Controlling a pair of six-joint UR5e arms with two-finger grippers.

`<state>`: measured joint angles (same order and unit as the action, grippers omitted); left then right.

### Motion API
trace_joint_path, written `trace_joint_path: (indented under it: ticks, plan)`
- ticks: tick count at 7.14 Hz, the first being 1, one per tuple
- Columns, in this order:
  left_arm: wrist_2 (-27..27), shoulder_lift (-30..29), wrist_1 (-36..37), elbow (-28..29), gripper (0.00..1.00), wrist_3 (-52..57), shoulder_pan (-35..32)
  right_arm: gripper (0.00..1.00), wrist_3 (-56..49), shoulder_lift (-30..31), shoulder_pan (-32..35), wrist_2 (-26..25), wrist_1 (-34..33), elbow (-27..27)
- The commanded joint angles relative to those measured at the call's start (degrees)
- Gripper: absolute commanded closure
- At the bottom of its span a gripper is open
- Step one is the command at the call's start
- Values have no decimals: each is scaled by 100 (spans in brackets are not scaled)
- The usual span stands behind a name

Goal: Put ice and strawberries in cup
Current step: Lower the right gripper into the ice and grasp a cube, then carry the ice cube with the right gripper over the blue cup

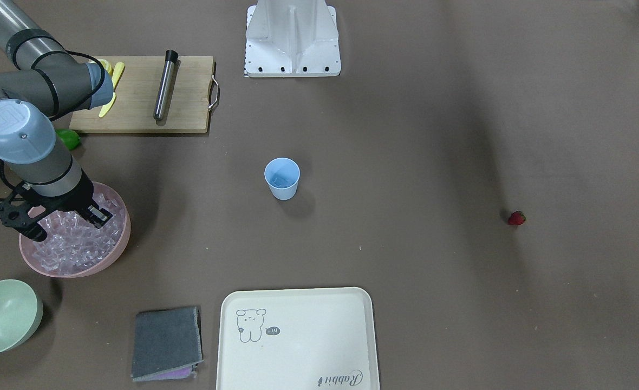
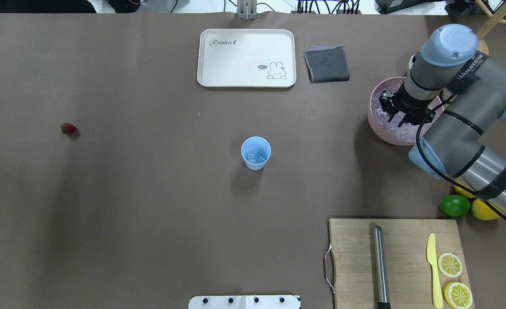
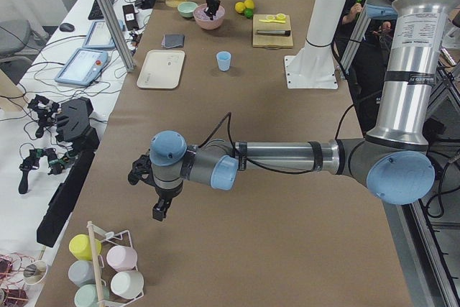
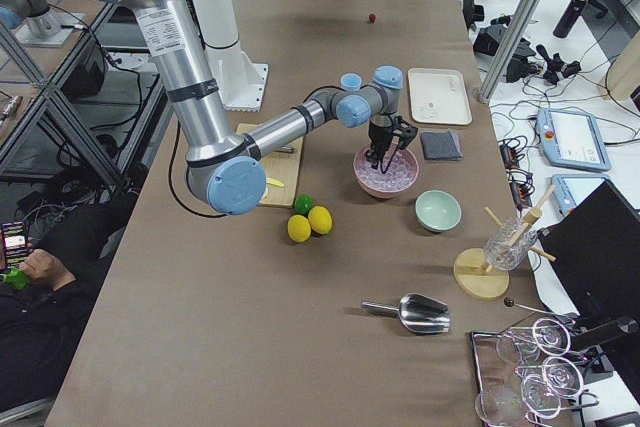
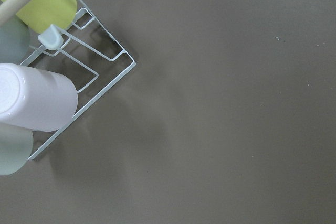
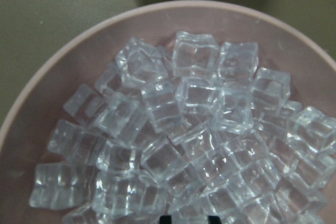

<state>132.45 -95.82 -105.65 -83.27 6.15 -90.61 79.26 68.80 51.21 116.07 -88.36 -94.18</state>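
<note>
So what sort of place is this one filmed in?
Probably a robotics lab, not a kitchen: an industrial arm hangs over a pink bowl of ice, with control tablets beside the table and a mounting pedestal on it.

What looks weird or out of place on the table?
The strawberry lies all alone, far from the cup and everything else. No ice is spilled: it sits in the pink bowl, with a few cubes in the cup. Nothing else stands out.
</note>
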Motion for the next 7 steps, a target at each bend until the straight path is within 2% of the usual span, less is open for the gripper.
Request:
trace_joint_path:
  ticks: [1,3,4,5,6,7]
  plan:
    - [0,-24,0,22,2,0,0,100,-226,28,291,160,-102,-319]
    - [0,-16,0,31,2,0,0,100,-821,72,827,572,-94,-1037]
    - [0,2,-9,65,2,9,0,100,-798,-189,856,835,-33,-1215]
    - [0,2,-17,109,2,9,0,100,-685,-505,682,856,-15,-1339]
    - [0,2,-52,136,2,9,9,100,-396,-648,236,795,438,-1366]
    - [0,2,-53,162,2,9,0,100,189,-762,-229,481,1147,-1279]
